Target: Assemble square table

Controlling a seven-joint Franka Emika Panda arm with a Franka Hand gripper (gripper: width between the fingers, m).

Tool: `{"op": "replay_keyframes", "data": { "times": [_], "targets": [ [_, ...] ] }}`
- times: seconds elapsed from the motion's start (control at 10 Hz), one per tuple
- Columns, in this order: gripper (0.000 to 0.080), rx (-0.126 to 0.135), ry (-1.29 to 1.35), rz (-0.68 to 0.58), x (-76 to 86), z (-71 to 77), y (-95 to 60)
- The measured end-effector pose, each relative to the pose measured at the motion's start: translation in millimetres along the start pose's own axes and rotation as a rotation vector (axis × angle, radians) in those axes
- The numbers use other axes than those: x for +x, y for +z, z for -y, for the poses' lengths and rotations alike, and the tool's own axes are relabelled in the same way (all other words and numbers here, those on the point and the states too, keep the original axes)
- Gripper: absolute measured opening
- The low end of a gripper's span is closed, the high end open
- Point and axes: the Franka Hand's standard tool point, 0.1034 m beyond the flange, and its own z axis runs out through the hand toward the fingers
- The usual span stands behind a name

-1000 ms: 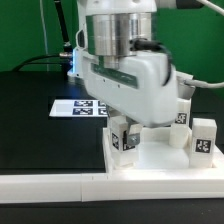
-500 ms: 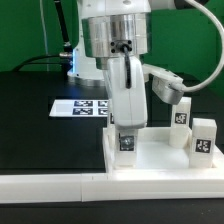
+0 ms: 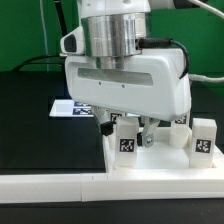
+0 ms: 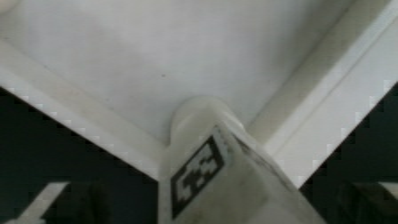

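Observation:
The white square table top (image 3: 160, 165) lies by the front wall, with its raised rim showing. A tagged white leg block (image 3: 127, 143) stands upright at the corner on the exterior view's left. My gripper (image 3: 127, 132) hangs over that leg with a finger on each side, and a small gap shows on both sides, so it looks open. In the wrist view the leg (image 4: 214, 165) rises between the jaws over the tray floor (image 4: 160, 60). Two more leg blocks (image 3: 203, 140) (image 3: 181, 118) stand at the exterior view's right.
The marker board (image 3: 68, 108) lies flat on the black table behind the table top. A long white bar-shaped wall (image 3: 100, 186) runs along the front edge. A green backdrop and cables are at the back.
The hand has turned about its vertical axis over the leg, from slanted, to narrow side-on, to broadside now. The leg has stayed upright in the same corner.

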Motion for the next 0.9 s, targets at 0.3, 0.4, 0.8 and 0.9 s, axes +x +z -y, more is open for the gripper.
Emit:
{"op": "replay_keyframes", "data": {
  "times": [0.3, 0.4, 0.8, 0.9],
  "targets": [
    [0.0649, -0.059, -0.513, -0.042, 6.7, 7.1, -6.7],
    [0.0649, -0.061, -0.628, -0.041, 5.8, 9.6, -8.9],
    [0.0391, -0.06, -0.655, -0.043, 7.6, 8.6, -10.2],
    [0.0288, -0.058, -0.587, -0.044, 7.6, 8.5, -10.1]
  ]
}}
